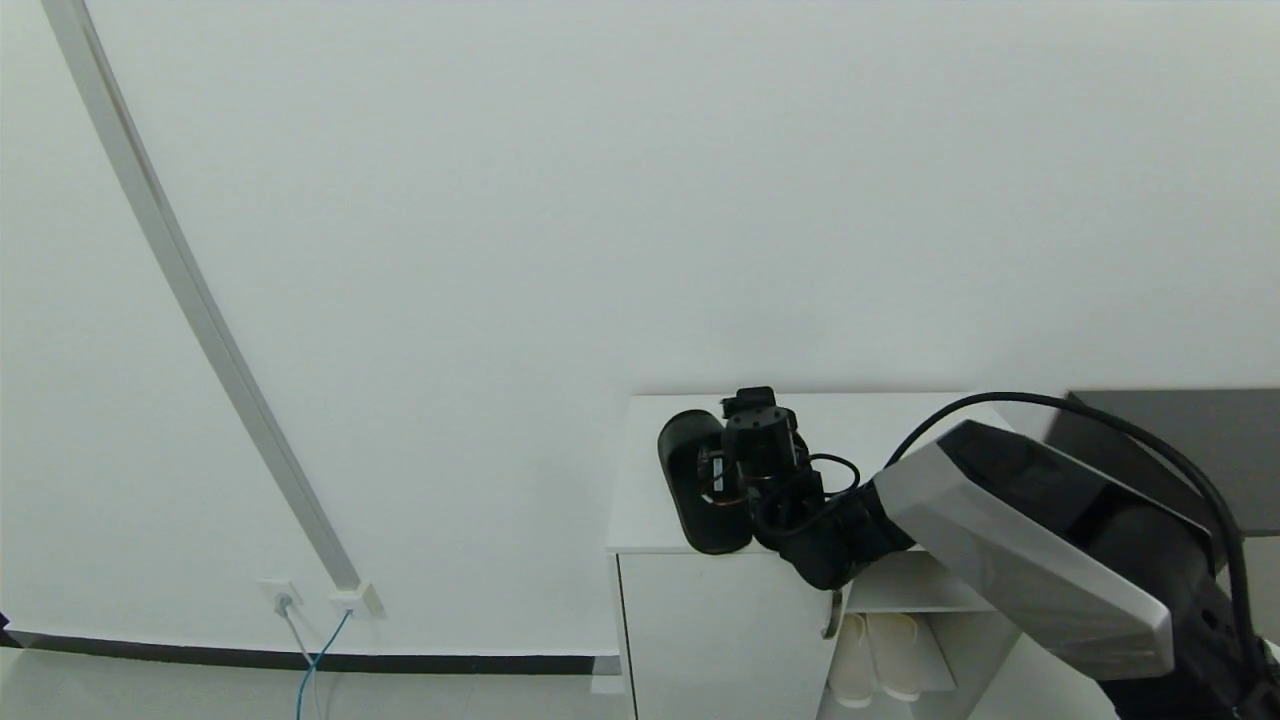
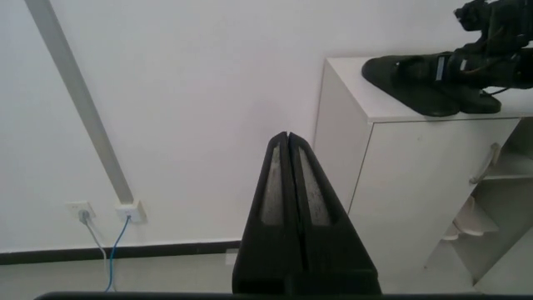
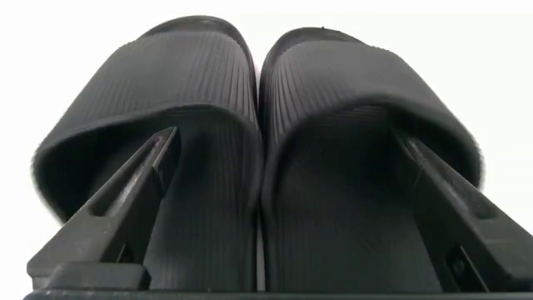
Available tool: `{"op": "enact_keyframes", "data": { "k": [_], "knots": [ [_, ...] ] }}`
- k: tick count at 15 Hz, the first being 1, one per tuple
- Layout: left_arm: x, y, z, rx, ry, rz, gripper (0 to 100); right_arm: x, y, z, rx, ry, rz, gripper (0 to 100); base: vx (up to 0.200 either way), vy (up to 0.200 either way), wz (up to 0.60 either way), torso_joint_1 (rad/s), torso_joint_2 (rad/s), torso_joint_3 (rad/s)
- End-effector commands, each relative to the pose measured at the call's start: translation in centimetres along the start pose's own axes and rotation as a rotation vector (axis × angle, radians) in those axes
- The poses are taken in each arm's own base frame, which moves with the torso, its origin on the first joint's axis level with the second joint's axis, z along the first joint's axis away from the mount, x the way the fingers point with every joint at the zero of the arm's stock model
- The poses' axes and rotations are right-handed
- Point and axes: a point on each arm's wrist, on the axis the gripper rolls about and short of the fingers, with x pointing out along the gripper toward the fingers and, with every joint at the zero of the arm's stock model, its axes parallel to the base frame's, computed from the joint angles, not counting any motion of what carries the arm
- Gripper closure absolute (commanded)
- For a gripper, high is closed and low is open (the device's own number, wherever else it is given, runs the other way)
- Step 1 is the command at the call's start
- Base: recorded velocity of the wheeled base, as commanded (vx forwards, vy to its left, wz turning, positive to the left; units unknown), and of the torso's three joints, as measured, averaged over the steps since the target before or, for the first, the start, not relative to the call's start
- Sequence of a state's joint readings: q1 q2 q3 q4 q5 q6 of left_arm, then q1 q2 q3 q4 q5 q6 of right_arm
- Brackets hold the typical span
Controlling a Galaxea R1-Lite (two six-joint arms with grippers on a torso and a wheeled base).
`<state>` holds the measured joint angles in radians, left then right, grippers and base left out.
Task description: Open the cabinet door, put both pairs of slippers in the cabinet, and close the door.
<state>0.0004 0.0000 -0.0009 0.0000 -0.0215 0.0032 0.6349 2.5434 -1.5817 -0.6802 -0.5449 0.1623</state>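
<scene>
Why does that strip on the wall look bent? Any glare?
Head view: lens distortion bows the wall strip; light even, no glare. Left wrist view: it runs nearly straight. Right wrist view: black slippers dark against a bright backdrop.

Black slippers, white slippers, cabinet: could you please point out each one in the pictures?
black slippers (image 3: pixel 350 108): right wrist view, on the ribbed strap of one slipper.
white slippers (image 1: pixel 895 658): head view, on the top of one slipper.
cabinet (image 1: pixel 715 630): head view, on its closed front panel.

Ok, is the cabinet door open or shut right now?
Open: on the right side of the cabinet a shelf and the white slippers show inside; the left panel is shut.
</scene>
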Motion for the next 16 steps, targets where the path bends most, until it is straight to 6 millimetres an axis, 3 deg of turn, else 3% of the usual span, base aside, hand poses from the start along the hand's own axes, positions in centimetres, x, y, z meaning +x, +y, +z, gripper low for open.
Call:
{"op": "enact_keyframes", "data": {
  "k": [1,4,5,11,16],
  "knots": [
    [0.0,0.0,0.0,0.0,0.001,0.001,100,1.8,0.2,-1.9,-0.004,0.008,-0.01,0,0.0,0.0,0.0,0.0,0.0,0.0],
    [0.0,0.0,0.0,0.0,0.001,0.001,100,2.8,0.6,-1.9,0.008,-0.01,-0.011,0,0.0,0.0,0.0,0.0,0.0,0.0],
    [0.0,0.0,0.0,0.0,0.001,0.001,100,2.8,0.5,-1.8,0.009,-0.011,-0.013,100,0.0,0.0,0.0,0.0,0.0,0.0],
    [0.0,0.0,0.0,-0.002,0.001,0.003,100,2.6,0.5,-1.6,0.011,-0.013,-0.012,100,0.0,0.0,0.0,0.0,0.0,0.0],
    [0.0,0.0,0.0,-0.005,0.001,0.003,100,1.1,0.1,0.7,0.023,-0.031,-0.005,100,0.0,0.0,0.0,0.0,0.0,0.0]
  ]
}}
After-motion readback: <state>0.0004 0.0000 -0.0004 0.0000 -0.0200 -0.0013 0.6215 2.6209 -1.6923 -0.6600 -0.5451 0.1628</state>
